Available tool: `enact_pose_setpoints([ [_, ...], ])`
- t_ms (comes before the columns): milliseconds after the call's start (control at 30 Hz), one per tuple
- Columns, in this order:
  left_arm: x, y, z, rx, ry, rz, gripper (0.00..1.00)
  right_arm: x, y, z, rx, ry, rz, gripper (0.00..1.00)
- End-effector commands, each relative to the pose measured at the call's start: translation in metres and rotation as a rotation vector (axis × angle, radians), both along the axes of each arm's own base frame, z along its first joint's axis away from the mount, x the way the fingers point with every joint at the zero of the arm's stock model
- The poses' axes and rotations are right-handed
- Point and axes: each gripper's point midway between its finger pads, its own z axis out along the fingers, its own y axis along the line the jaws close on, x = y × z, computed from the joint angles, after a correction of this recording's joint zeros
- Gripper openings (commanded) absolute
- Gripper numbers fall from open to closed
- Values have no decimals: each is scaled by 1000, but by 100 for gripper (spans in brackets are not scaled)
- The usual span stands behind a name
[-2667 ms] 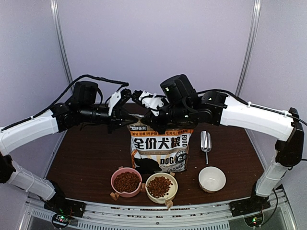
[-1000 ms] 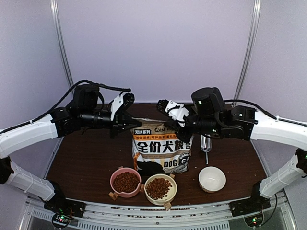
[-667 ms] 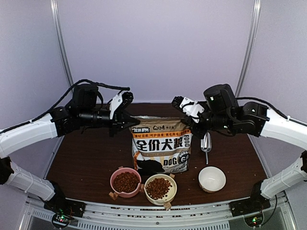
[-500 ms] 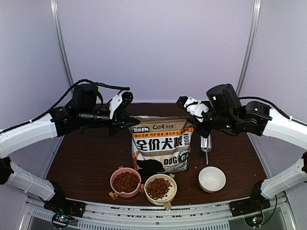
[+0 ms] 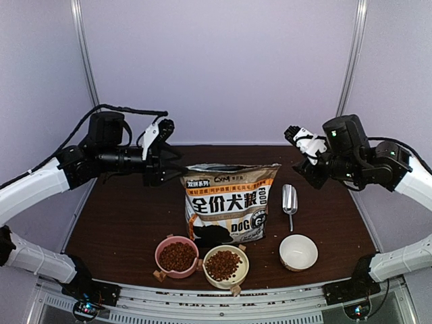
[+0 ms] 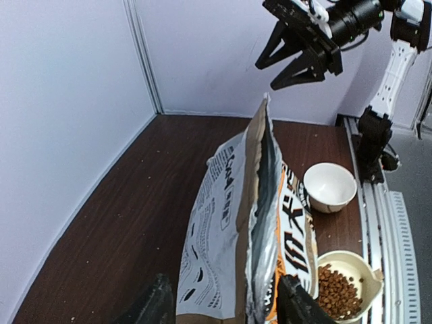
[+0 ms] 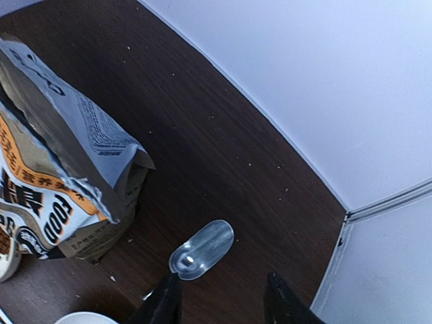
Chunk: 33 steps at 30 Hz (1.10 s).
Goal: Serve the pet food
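Observation:
Pet food (image 5: 177, 256) fills a pink bowl, and more of it (image 5: 224, 263) lies in a tan bowl (image 6: 345, 270) next to it. Behind them stands the kraft bag (image 5: 227, 206), its top parted so the silver lining shows (image 6: 264, 202). My left gripper (image 5: 169, 156) hovers at the bag's top left corner; in the left wrist view it (image 6: 225, 291) is open, its fingers wide on either side of the bag's edge. My right gripper (image 5: 298, 151) hangs open in the air right of the bag, holding nothing. In its wrist view it (image 7: 221, 287) is above the metal scoop (image 7: 202, 249).
An empty white bowl (image 5: 298, 252) sits at the front right, with the scoop (image 5: 289, 200) lying just behind it. Walls and frame posts (image 5: 349, 67) enclose the dark wooden table (image 5: 115, 223) on three sides. The right gripper (image 6: 267, 74) also shows in the left wrist view.
Both grippers have opened and let go of the bag's top. The right arm has swung away to the right and the left has drawn back slightly. The bag stands by itself.

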Motion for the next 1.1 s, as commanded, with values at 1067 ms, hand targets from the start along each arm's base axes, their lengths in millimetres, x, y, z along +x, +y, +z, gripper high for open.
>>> enact_pose_setpoints([
  [1067,20,-73,8,379,-219,75,92,-13,78,44,361,6,334,63],
])
